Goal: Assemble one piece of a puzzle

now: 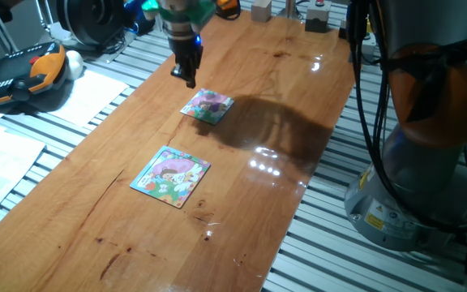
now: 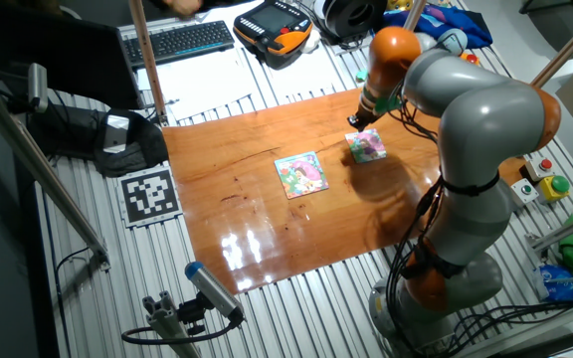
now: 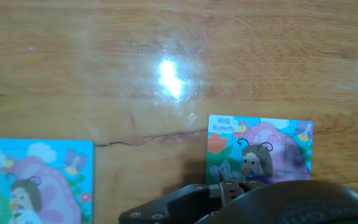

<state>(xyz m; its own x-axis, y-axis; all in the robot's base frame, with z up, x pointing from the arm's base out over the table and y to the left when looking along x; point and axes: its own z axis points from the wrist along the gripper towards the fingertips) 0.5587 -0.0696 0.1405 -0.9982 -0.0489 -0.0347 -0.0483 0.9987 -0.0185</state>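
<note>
Puzzle (image 1: pixel 207 106): small square, pink, green and white cartoon, lying flat on worktop (image 1: pixel 242 186).
Tool (image 1: pixel 186 75): well above puzzle; jaw spacing cannot be told.
Piece: not discernible.

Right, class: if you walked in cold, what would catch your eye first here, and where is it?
Two bright cartoon jigsaws on the glossy wooden table: the smaller puzzle further back, the larger blue-bordered puzzle nearer the front. The black gripper hangs well above the smaller one, and the arm's bulky grey base fills the right side.
</note>
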